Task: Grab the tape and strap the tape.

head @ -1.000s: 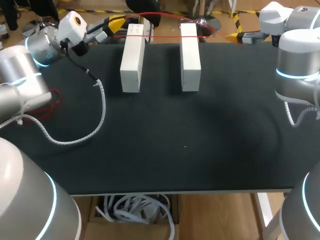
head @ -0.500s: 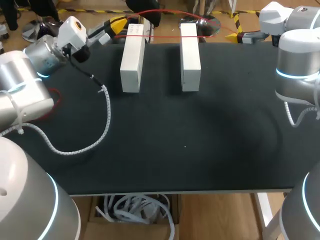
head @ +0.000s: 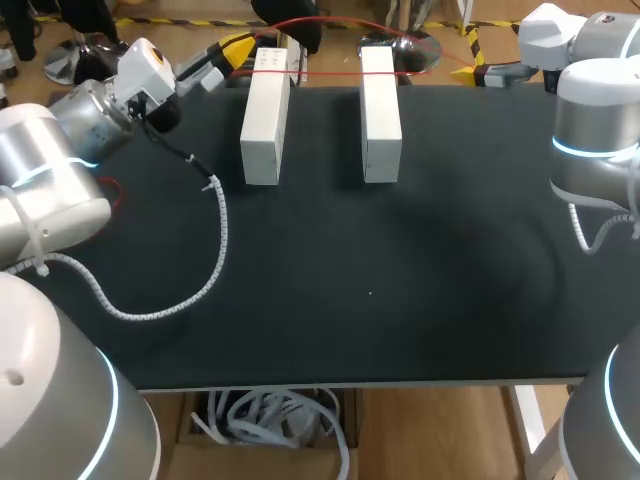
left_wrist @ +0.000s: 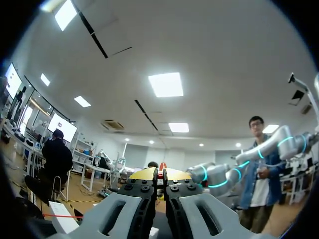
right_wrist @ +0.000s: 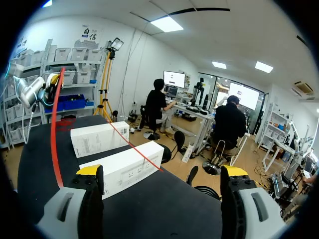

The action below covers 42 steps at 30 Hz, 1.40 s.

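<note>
The left fingers are pressed nearly together, a sliver of the red tape pinched between their yellow tips, just off the far left corner of the left white box. The tape crosses that box's far end and loops on over the second white box, parallel at its right. Both lie on the black bench. A white spiral cable trails left of the left white box. Well right of it, the right fingers stand wide apart, holding nothing.
</note>
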Each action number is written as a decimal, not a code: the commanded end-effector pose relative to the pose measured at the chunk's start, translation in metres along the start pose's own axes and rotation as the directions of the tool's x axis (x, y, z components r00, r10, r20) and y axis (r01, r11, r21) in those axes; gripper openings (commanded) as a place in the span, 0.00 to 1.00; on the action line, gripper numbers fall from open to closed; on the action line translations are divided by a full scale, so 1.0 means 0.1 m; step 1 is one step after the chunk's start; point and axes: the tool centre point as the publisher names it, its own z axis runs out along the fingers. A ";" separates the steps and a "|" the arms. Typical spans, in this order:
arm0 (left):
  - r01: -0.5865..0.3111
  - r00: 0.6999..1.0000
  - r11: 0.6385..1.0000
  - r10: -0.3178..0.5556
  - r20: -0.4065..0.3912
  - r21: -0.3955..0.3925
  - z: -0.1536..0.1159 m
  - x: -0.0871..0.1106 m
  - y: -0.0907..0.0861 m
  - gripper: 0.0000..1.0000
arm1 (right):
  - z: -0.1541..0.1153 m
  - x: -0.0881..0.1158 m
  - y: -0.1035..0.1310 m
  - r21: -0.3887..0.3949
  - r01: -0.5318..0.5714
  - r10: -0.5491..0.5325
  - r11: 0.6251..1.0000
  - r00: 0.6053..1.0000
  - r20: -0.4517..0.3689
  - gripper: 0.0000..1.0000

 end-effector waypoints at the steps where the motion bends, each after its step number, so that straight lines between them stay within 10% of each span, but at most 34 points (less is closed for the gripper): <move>1: 0.002 1.000 1.000 -0.002 -0.031 -0.006 0.05 0.04 0.00 0.00 | 0.00 0.00 0.00 -0.001 0.000 0.000 1.000 1.000 0.000 1.00; 42: 0.037 0.971 0.996 -0.017 -0.238 0.078 0.53 0.63 -0.45 0.00 | 0.00 0.00 0.00 -0.001 0.000 0.000 1.000 1.000 0.000 1.00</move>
